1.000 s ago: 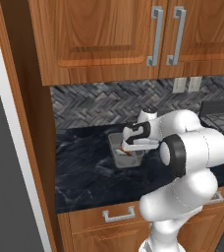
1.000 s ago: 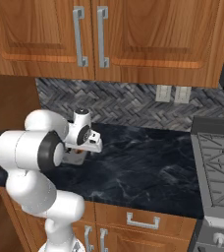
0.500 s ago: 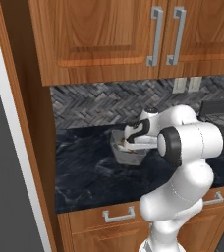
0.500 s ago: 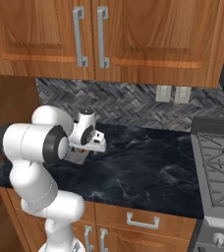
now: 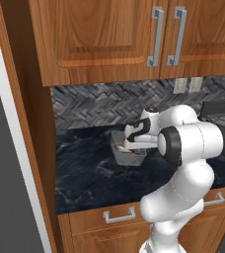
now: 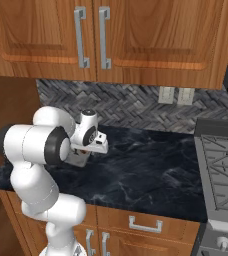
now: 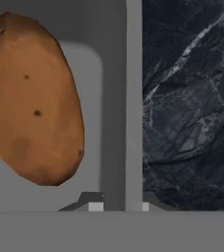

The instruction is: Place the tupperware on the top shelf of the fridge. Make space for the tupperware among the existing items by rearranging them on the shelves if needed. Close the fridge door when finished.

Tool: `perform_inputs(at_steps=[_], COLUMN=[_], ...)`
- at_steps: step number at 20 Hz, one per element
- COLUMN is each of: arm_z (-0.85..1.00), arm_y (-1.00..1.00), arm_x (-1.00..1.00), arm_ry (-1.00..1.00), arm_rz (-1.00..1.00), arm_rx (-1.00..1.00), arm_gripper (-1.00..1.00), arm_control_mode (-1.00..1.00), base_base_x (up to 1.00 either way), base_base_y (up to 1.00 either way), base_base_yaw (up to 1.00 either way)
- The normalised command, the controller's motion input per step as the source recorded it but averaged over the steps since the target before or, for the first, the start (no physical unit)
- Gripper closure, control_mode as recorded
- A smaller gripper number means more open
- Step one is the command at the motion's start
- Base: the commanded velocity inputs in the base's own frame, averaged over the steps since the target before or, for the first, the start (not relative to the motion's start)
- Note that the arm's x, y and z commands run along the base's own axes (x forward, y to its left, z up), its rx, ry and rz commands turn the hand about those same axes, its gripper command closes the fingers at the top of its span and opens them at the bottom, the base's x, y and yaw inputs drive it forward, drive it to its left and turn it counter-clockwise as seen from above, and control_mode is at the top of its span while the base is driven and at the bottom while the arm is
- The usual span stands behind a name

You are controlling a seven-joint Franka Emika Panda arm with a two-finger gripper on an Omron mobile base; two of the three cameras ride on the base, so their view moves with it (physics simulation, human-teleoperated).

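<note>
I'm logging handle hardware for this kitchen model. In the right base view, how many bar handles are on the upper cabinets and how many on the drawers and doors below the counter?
Upper cabinet bar handles: 2
Drawer handle: 1
Lower door handles: 2
Total: 5

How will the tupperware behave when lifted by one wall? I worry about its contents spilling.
The tupperware looks like a stiff, thin-walled tub, so it should hold its shape. Held by one wall, as the gripper straddles it, it may tilt. With no lid, the brown potato-like food could roll or slide.
</note>
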Motion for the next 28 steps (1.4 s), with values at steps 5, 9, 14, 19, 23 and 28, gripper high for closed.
perform_inputs(at_steps=[5, 9, 14, 19, 23, 28], arm_z=[0.00, 0.62, 0.85, 0.85, 0.98, 1.00], arm_y=[0.04, -0.01, -0.17, -0.22, -0.28, -0.22], arm_x=[0.01, -0.80, -0.99, -0.96, -0.85, -0.67], arm_ry=[0.00, 0.00, -0.01, -0.05, -0.05, -0.08], arm_rz=[0.00, -0.07, -0.19, -0.23, -0.20, -0.16], arm_rx=[0.00, 0.00, 0.00, 0.00, 0.00, 0.00], arm_gripper=[1.00, 1.00, 1.00, 1.00, 1.00, 1.00], arm_control_mode=[-1.00, -1.00, -1.00, -1.00, -1.00, -1.00], base_base_x=[0.00, 0.00, 0.00, 0.00, 0.00, 0.00], base_base_y=[0.00, 0.00, 0.00, 0.00, 0.00, 0.00], base_base_yaw=[0.00, 0.00, 0.00, 0.00, 0.00, 0.00])
